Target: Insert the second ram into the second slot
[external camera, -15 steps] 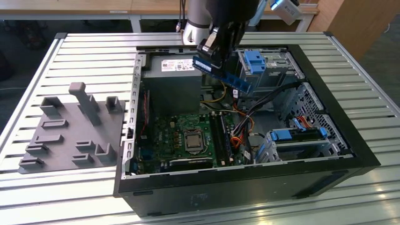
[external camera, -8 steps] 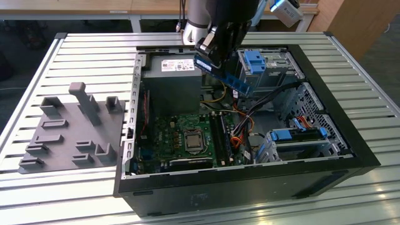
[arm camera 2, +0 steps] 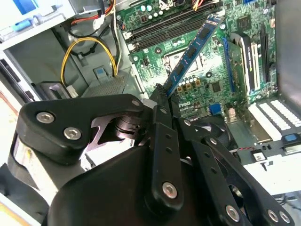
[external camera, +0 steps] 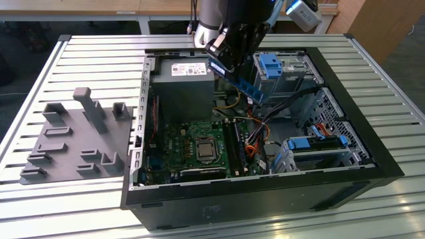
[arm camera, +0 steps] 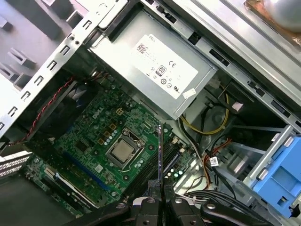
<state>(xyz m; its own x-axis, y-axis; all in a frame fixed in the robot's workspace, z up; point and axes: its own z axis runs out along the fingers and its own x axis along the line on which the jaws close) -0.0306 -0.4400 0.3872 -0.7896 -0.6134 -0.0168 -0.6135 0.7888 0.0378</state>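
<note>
Gripper [external camera: 227,67] clamped on the second ram [external camera: 251,90], I hold it tilted above the motherboard [external camera: 192,149]; in the exterior view the power supply [external camera: 182,87] sits at its nine o'clock.

Bright, even light is spreading over the slatted table [external camera: 86,55]; computer case [external camera: 265,199] walls are shading the motherboard [external camera: 176,139]; the second ram [arm camera 2: 193,53] is catching a mild sheen.

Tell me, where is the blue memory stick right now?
In the exterior view the memory stick is pinched in the gripper, above the motherboard, between the grey power supply and the blue drive-bay clip.
</note>
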